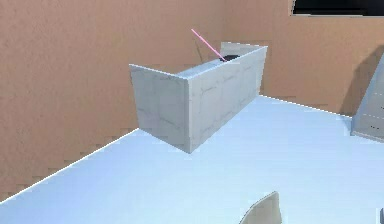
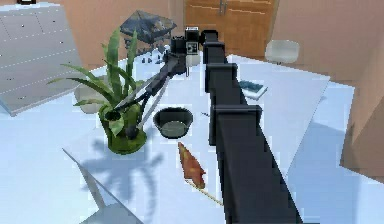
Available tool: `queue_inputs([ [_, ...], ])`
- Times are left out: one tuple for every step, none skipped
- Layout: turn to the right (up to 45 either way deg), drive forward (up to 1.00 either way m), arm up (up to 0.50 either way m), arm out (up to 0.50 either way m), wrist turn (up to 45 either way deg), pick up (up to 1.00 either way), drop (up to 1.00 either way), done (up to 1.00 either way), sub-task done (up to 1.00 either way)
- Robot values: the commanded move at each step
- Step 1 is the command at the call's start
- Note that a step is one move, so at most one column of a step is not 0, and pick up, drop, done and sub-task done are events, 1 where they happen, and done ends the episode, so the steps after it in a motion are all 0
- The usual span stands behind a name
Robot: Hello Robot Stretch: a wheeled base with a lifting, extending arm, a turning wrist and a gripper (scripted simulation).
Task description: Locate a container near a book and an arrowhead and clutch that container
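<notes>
Grasping the bowl point(image 2: 172, 123), at three o'clock from the gripper point(image 2: 147, 92) beside the plant point(image 2: 112, 95), probably requires drawing the arm in; finger state cannot be told.

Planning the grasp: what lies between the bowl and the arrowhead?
Nothing. In the arm side view, only a short stretch of bare tabletop separates the bowl from the arrowhead.

The arm point(image 2: 235, 130) reaches far out, tool point(image 2: 160, 85) apparently angled leftward at its end.

Book point(image 2: 256, 90) partly behind arm point(image 2: 236, 125); drawers point(image 1: 372, 104) off the edge
</notes>
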Motion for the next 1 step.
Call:
queue_inputs([
  [0.0,0.0,0.0,0.0,45.0,0.0,0.0,0.0,0.0],
])
